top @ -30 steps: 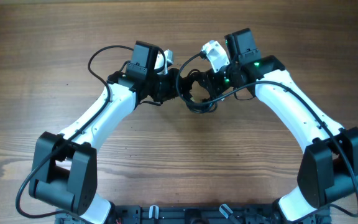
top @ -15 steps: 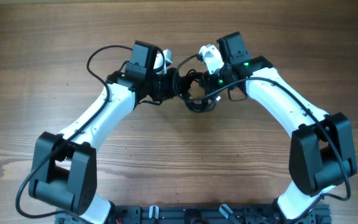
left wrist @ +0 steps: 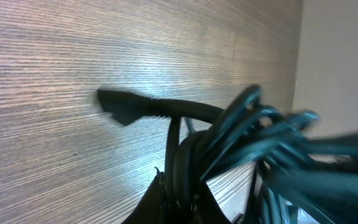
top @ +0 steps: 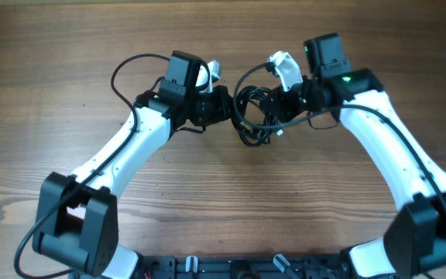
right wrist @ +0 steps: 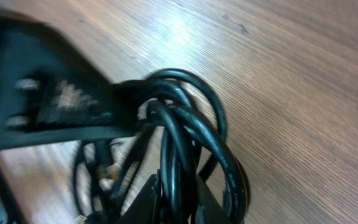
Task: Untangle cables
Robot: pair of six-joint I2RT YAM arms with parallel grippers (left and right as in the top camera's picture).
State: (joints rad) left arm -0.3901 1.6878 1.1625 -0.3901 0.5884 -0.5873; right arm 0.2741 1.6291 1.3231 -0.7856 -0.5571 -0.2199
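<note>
The cables (top: 252, 116) are a tangle of thin black cords held between my two grippers, a little above the wooden table. My left gripper (top: 224, 107) is shut on the left side of the cables (left wrist: 182, 180). A black plug (left wrist: 120, 104) sticks out to the left in the left wrist view. My right gripper (top: 279, 108) is shut on the right side, with several looped strands of the cables (right wrist: 176, 155) running between its fingers. The plug ends are mostly hidden in the tangle.
The wooden table (top: 223, 201) lies all round. A thicker black cable (top: 126, 70) loops off my left arm at the back left. A black rail (top: 238, 267) runs along the front edge between the arm bases.
My right arm has swung to the right, away from the left gripper. The cable tangle has stretched wider between the two grippers. The left arm has barely moved.
</note>
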